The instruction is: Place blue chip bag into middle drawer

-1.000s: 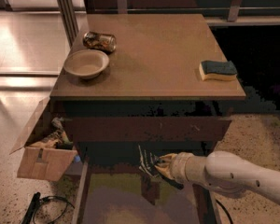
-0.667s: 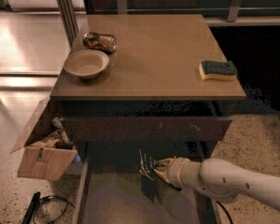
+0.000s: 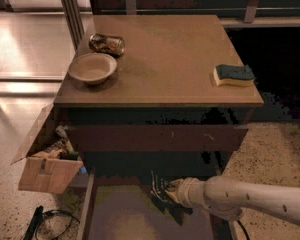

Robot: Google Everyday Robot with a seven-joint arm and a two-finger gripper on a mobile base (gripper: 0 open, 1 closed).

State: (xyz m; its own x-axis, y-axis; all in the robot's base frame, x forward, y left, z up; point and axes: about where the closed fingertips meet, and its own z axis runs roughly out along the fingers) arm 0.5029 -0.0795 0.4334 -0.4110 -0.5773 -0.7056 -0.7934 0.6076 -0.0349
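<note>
The blue chip bag (image 3: 159,188) is dark and crinkly with white lettering. It hangs over the open middle drawer (image 3: 121,215), whose pale tan floor shows below the cabinet front. My gripper (image 3: 172,189) reaches in from the right on a white arm. It is shut on the bag's right side and holds it over the rear middle of the drawer floor. The bag's lower part blends into its dark shadow on the floor, so I cannot tell whether it touches the floor.
On the table top stand a pale bowl (image 3: 92,68), a crushed can (image 3: 106,44) behind it and a yellow sponge with a blue-green top (image 3: 233,75) at the right. A reddish-brown drawer front (image 3: 155,138) is above the bag. An open cardboard box (image 3: 46,160) and a black cable (image 3: 40,220) are at the left.
My gripper and the bag have moved slightly left and down toward the drawer floor. The arm now lies lower across the drawer's right side.
</note>
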